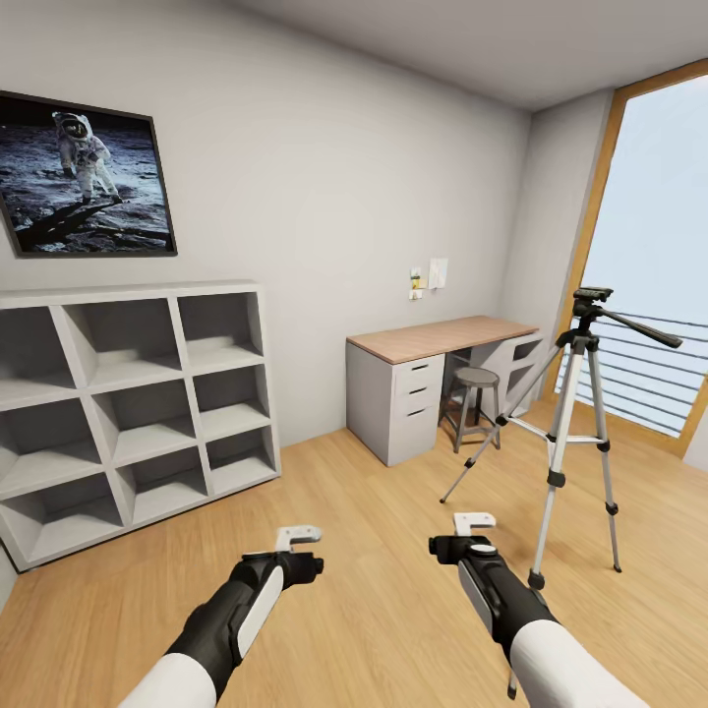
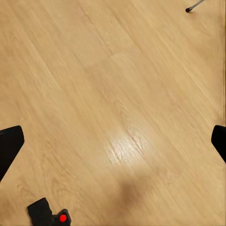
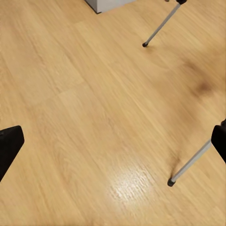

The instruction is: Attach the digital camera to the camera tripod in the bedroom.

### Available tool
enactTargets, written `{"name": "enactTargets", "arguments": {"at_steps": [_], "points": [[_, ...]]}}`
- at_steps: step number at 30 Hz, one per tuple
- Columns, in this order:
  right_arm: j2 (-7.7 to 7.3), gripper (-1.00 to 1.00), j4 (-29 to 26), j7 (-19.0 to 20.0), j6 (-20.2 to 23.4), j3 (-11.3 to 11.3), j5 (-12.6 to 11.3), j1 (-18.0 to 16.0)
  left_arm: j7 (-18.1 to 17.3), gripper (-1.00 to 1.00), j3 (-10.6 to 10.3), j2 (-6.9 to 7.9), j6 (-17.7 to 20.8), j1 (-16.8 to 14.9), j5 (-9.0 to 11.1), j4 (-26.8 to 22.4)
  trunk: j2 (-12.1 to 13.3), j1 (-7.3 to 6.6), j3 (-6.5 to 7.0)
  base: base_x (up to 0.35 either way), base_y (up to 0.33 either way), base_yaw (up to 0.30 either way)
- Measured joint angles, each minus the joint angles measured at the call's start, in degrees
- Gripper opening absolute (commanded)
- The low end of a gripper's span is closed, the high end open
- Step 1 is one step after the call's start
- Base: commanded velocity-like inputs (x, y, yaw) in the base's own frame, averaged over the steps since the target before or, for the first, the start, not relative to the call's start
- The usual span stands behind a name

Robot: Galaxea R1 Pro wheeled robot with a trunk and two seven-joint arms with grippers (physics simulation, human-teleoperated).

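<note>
On the wood floor (image 2: pixel 117 94), digital camera (image 2: pixel 49 215) lies beneath wide-spread, empty left fingers (image 2: pixel 9 146); looks small, rigid, best gripped across its body.

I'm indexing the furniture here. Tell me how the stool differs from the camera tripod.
The stool is short, with a round grey seat; the camera tripod stands taller and carries a black head with a long handle. The stool sits tucked under the desk; the tripod stands apart on open floor by the window. Both stand upright on splayed legs.
</note>
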Motion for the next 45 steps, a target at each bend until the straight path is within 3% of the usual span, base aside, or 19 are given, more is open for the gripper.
{"name": "enactTargets", "arguments": {"at_steps": [12, 21, 45], "points": [[0.02, 1.0, -0.03, -0.03, 0.05, -0.01, 0.01, 0.0, 2.92, 1.0, -0.91, -0.95, -0.49, 0.0, 2.5, -1.97, 0.0, 0.0, 0.0, 0.0, 0.0, 0.0], [-0.01, 1.0, -0.03, 0.02, 0.02, -0.02, -0.05, 0.0, 6.88, 1.0, -1.05, -0.63, 0.02, 0.0, 7.57, -3.37, -3.2, 1.75, -1.43, 0.0, 0.0, 0.0], [-0.03, 1.0, 0.05, 1.12, 0.14, 0.07, -0.03, 0.0, 6.63, 1.0, -1.02, -0.54, 0.28, 0.0, 8.44, -3.41, -12.82, 7.02, -5.74, 0.0, 0.0, 0.0]]}}
